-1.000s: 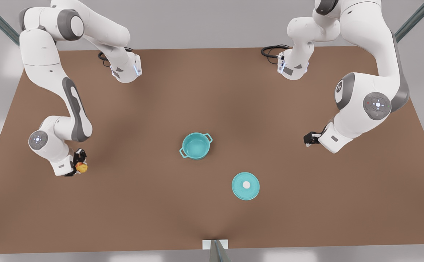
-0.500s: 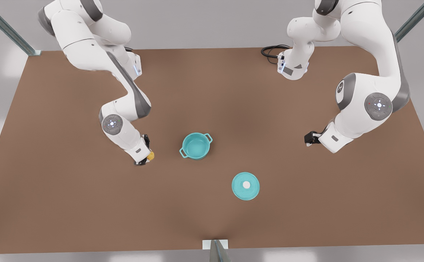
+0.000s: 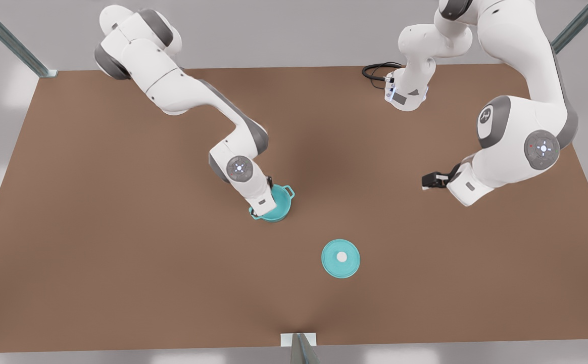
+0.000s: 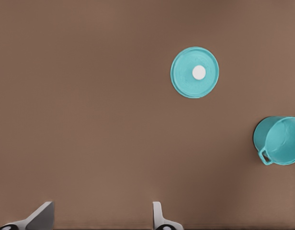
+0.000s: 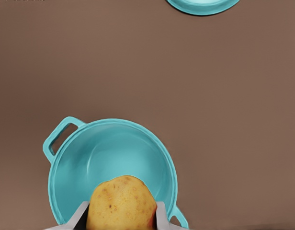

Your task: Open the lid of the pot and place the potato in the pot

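From the front, the pot (image 3: 279, 203) stands uncovered mid-desk (image 3: 122, 263), and the pot lid (image 3: 340, 258) lies flat on the desk well apart from it, knob up, so the opening step looks done. The arm on the front view's left reaches over the pot, its wrist covering part of the rim. The other arm waits at the front view's right, its left gripper (image 3: 429, 181) above bare desk.

In the left wrist view, the left gripper's fingers (image 4: 157, 215) stand wide apart, holding nothing, with lid and pot farther off.

In the right wrist view, the right gripper (image 5: 119, 215) clamps the potato (image 5: 121, 203) between its fingers, directly above the pot's empty inside. What is left, I judge, is letting the potato go.
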